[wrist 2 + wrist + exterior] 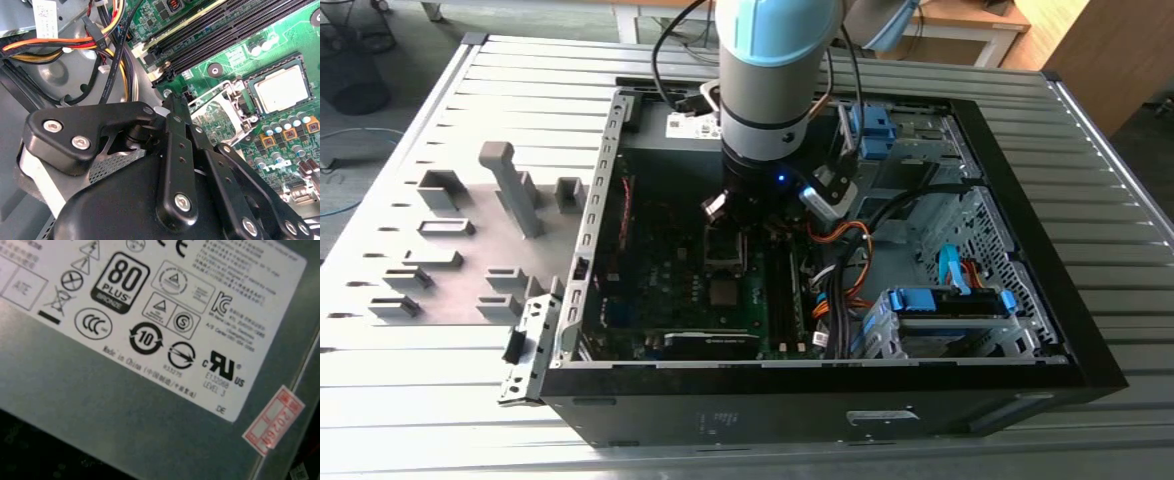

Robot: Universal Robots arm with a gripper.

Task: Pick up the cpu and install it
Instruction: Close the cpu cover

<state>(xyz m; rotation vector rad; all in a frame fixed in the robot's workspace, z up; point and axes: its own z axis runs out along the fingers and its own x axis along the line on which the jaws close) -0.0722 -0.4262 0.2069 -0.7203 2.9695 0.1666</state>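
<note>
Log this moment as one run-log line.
arm inside open computer case | gripper above socket's opened metal frame on motherboard | silver-topped square chip sits in socket, apart from gripper

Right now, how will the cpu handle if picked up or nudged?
Likely stiff: the cpu is a flat square with a metal top. Probably light, being thin. The smooth top may be slippery; flat, so unlikely to roll.

The arm [767, 70] hangs nearly upright, wrist pointing straight down, with the claw [734, 220] at its lowest end.
</note>
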